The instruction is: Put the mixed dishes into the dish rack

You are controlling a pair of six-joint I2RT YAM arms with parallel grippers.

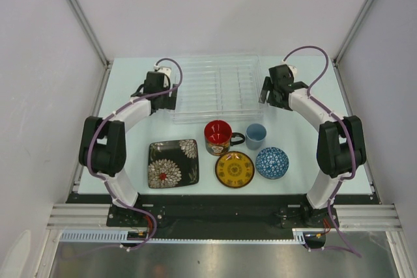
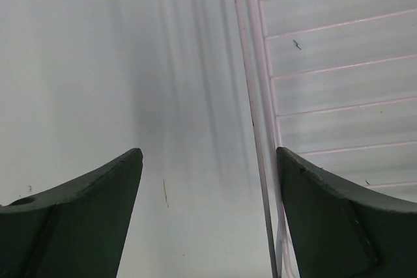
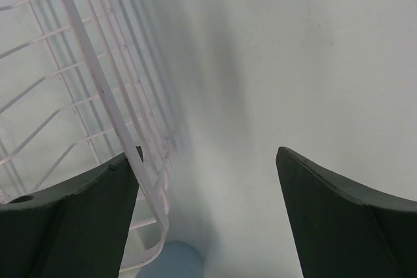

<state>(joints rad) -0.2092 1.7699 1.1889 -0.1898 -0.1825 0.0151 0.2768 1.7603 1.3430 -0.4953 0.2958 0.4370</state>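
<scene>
clear dish rack [image 1: 215,88] sits between left gripper [image 2: 208,157] and right gripper [image 3: 207,155], both spread wide, empty; mixed dishes [image 1: 172,163] beside it.

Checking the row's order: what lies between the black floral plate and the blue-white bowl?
The yellow saucer, seen in the top view, between plate and bowl.

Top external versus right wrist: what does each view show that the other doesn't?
Only top external: black floral plate, red mug, yellow saucer, blue-white bowl. Only right wrist: the right pincer open, close up, the rim of the dish rack running by one finger. Both: the dish rack, the table, and apparently the light-blue cup.
</scene>
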